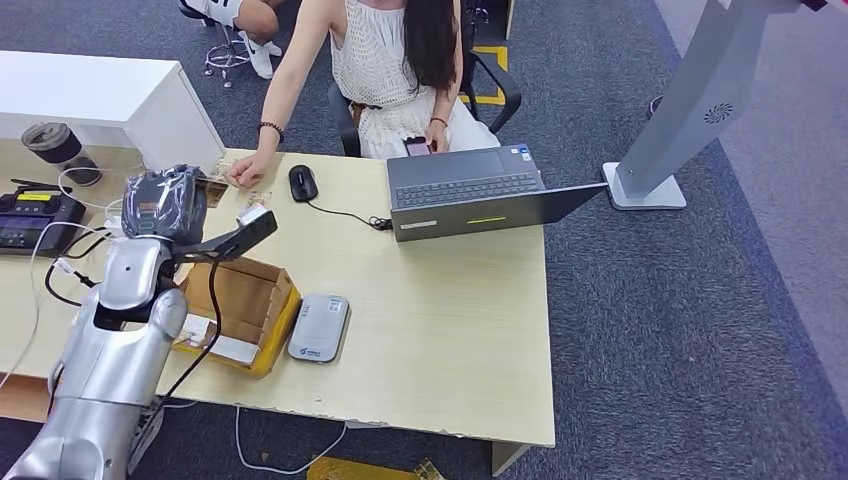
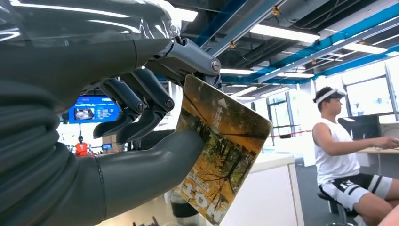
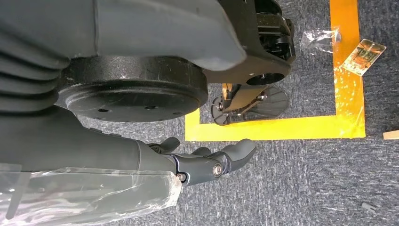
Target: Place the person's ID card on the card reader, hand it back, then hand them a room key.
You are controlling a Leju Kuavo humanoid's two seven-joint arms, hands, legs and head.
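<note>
From the head view, the left hand [image 1: 165, 203] is lifted over the far left part of the desk [image 1: 450, 330], close to the person's hand [image 1: 240, 172] resting on the desk edge. A brown box [image 1: 240, 310] sits under the arm, and the grey card reader [image 1: 320, 327] lies just beside the box. A black mouse [image 1: 302, 182] and an open laptop [image 1: 470, 192] are farther along the desk.

From the left wrist view, the left hand [image 2: 141, 117] holds a card [image 2: 219, 146] with a yellow tree picture, pinched between the thick thumb and the dark fingers [image 2: 136, 103]. A person in a white top sits in the background.

From the right wrist view, the right hand [image 3: 207, 162] hangs over grey carpet with yellow tape [image 3: 277, 128]. Its fingers are loosely curled and it holds nothing. Another small card [image 3: 363, 56] lies on the floor.
</note>
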